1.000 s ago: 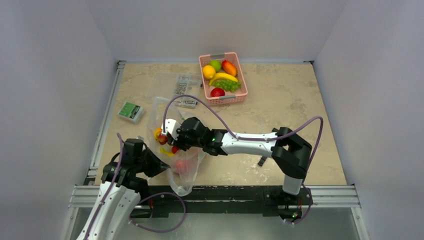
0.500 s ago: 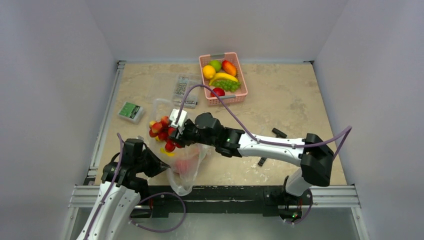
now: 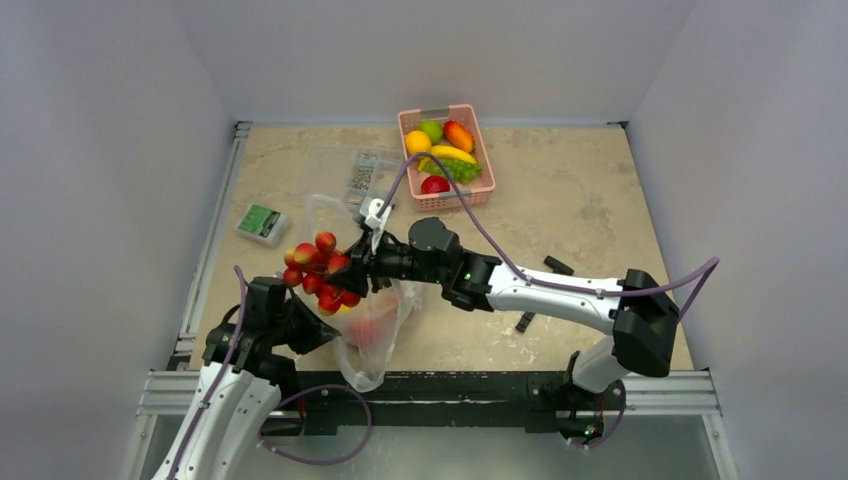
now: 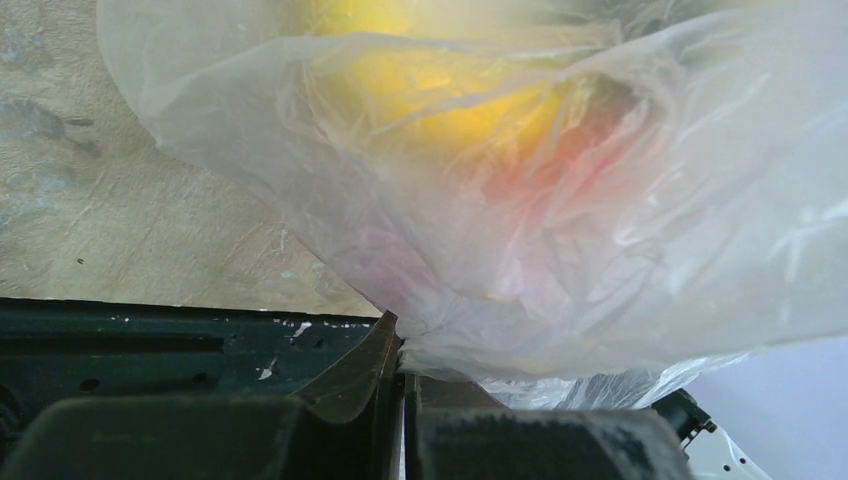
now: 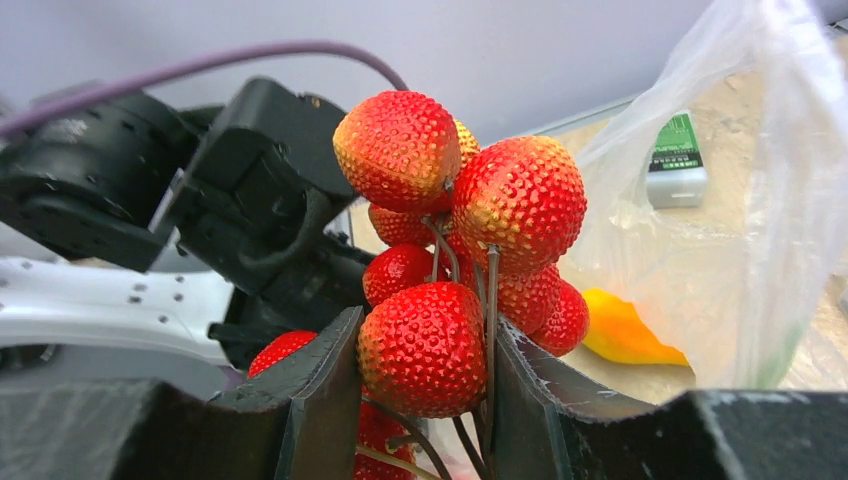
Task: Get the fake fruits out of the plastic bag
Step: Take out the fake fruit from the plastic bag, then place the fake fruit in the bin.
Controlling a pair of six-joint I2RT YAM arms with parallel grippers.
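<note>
Though pressed right up to the left wrist camera, hard to read inside the plastic bag (image 4: 600, 230): just yellow and red smears behind cloudy, crinkly film, cut off at the edges. Pinched at its lowest fold by the left claw (image 4: 398, 332), fingers squeezed together on the film.

Seen from above, clearer: slumped on the worktop (image 3: 580, 200), mouth open, with a blurry red shape deep inside. Held over the bag's mouth: the fake fruits (image 3: 318, 272), a bunch of shiny red strawberries.

Only in the right wrist view: bumpy skin, yellowish patches, thin dark stems, and the right claw (image 5: 425, 328) clamped on one berry low in the bunch. Also there, down in the bag, an orange-yellow fruit (image 5: 625, 330). Just beyond the bag, a small green box (image 5: 678, 160). Far past the bag, a pink basket (image 3: 470, 197) with more fruit.
</note>
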